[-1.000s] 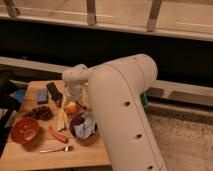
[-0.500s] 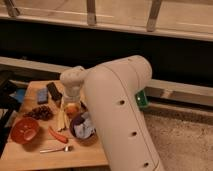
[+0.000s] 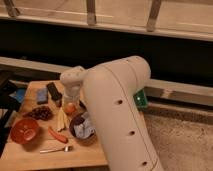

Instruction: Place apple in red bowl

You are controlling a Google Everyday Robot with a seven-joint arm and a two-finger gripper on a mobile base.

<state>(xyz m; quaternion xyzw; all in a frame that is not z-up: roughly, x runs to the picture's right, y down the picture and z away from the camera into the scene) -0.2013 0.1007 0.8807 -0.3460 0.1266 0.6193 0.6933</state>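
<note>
On my feed the shallow round red-orange bowl [image 3: 25,131] sits near the front left corner of the pale wooden bench [image 3: 30,159], so I place everything else from it. The small round orange-yellow apple [image 3: 70,108] is up and to the right of the red bowl, well apart from it and not inside it. The gripper [image 3: 69,101] hangs right over the apple, below a white wrist. I can't make out whether it is spread or clamped, or whether it touches the fruit.

The robot's bulky white arm [image 3: 120,115] fills the view far to the right of the red bowl and hides that end of the bench. A dark grape cluster [image 3: 41,113] lies just above and right of the red bowl. A long red-orange carrot-like piece [image 3: 57,135] lies just to its right, with a metal utensil [image 3: 55,149] below that. Beyond the carrot-like piece, farther right of the red bowl, stands a dark brown bowl holding bluish-white cloth [image 3: 82,127]. A flat blue object [image 3: 42,96] and a dark rectangular block [image 3: 54,91] lie toward the far edge, above the red bowl.
</note>
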